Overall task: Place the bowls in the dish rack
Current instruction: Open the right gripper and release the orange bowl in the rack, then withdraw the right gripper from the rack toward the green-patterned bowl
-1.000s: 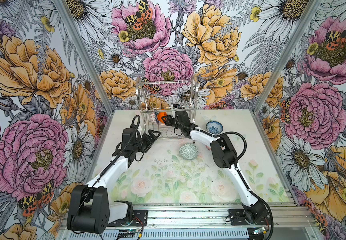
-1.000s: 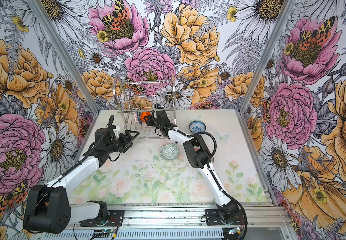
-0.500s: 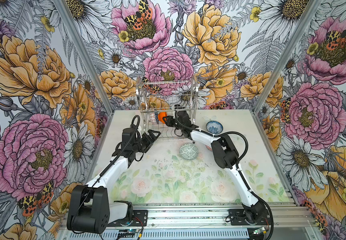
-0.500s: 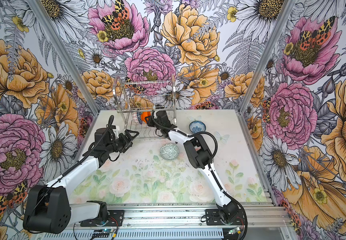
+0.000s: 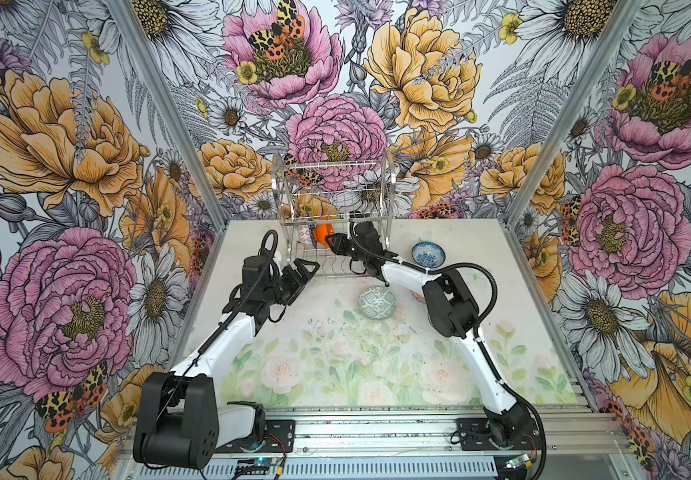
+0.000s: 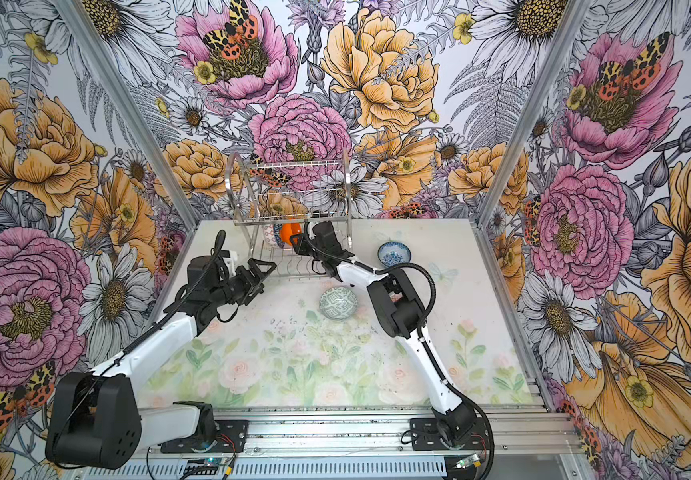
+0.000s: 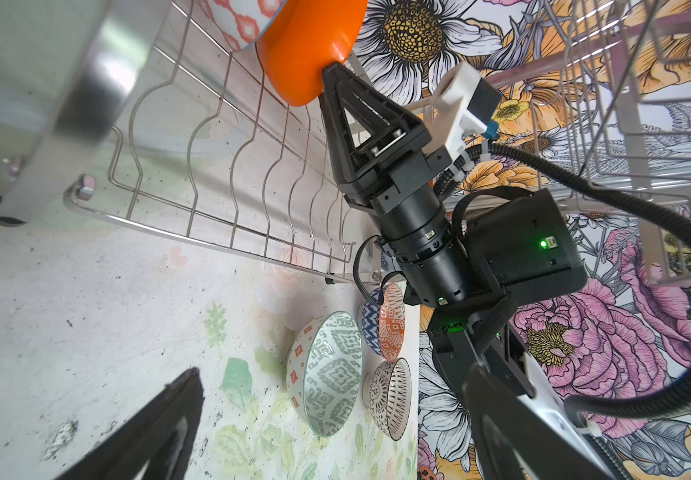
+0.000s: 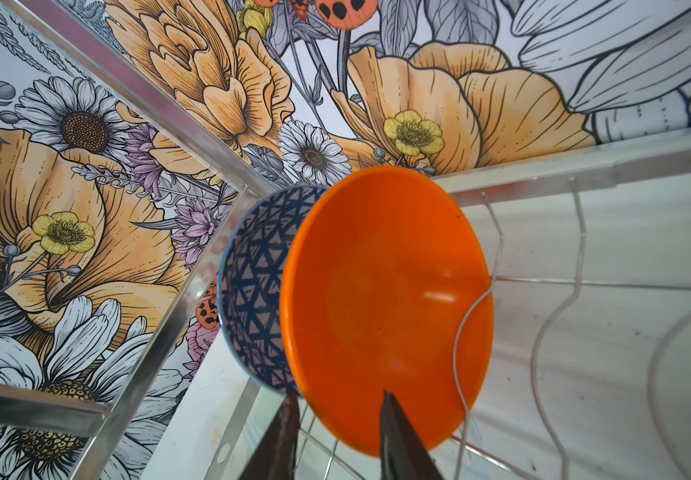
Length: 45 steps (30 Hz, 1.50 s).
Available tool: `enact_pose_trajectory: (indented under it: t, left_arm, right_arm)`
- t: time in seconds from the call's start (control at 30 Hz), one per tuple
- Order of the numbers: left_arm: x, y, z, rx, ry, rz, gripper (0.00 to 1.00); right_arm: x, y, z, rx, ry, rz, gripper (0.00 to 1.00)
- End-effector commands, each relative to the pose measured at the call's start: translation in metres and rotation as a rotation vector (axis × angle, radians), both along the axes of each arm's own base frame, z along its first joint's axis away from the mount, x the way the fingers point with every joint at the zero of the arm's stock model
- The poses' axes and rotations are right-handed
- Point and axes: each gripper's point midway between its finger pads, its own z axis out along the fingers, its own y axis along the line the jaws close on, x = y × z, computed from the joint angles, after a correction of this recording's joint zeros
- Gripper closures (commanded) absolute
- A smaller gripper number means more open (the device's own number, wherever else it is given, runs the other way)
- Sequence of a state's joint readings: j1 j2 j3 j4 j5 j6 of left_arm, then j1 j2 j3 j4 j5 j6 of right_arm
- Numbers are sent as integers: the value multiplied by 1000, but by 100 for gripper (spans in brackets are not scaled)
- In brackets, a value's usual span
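Note:
The silver dish rack point(image 5: 335, 195) point(image 6: 294, 195) stands at the table's back. On its lower shelf the plain orange bowl point(image 5: 321, 232) point(image 8: 377, 299) stands on edge against a navy-triangle bowl point(image 8: 252, 291). My right gripper point(image 5: 329, 240) point(image 8: 339, 395) straddles the orange bowl's rim, one finger inside and one outside. Whether it still presses does not show. My left gripper point(image 5: 307, 271) point(image 7: 335, 368) hovers open and empty beside the rack's front left. The grey-green bowl point(image 5: 377, 303) and the blue-white floral bowl point(image 5: 428, 254) lie on the table.
In the left wrist view an orange-red patterned bowl point(image 7: 391, 322) and a white black-lattice bowl point(image 7: 389, 399) sit behind the grey-green bowl point(image 7: 331, 374), partly under the right arm. The rack's wavy wire slots point(image 7: 211, 174) to the right of the orange bowl hold nothing. Flowered walls enclose the table.
The right gripper has stayed at the orange bowl's rim with only a tiny shift. The left arm has not moved.

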<state>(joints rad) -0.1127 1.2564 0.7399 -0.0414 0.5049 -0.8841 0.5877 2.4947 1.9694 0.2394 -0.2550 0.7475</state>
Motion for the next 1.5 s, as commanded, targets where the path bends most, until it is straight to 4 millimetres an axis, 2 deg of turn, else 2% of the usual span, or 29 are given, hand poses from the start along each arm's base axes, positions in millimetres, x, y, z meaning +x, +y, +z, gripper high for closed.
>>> enact_pose_trajectory:
  t: [0.0,0.47,0.8,1.1,1.27,1.47]
  left_arm:
    - [-1,4,6,-4,-34,7,1]
    - [-1,7,9,-1,-44,15,1]
    - [-8,5,13,70,-49,5,1]
    - [-15,0,12,89,-34,-11,1]
    - [-20,-5,10,92,-20,-24,1]
    - [-27,-12,13,107,-19,-31,1]
  right_arm:
    - [-3,-2,72,80,-115,-9,66]
    - [-16,-6,79,90,-117,-11,64]
    - [-35,-8,74,104,-104,-6,63]
    - [-55,-20,74,111,-102,-11,61]
    - [-65,-25,78,114,-108,-8,53]
    - [-77,-29,85,119,-116,2,48]
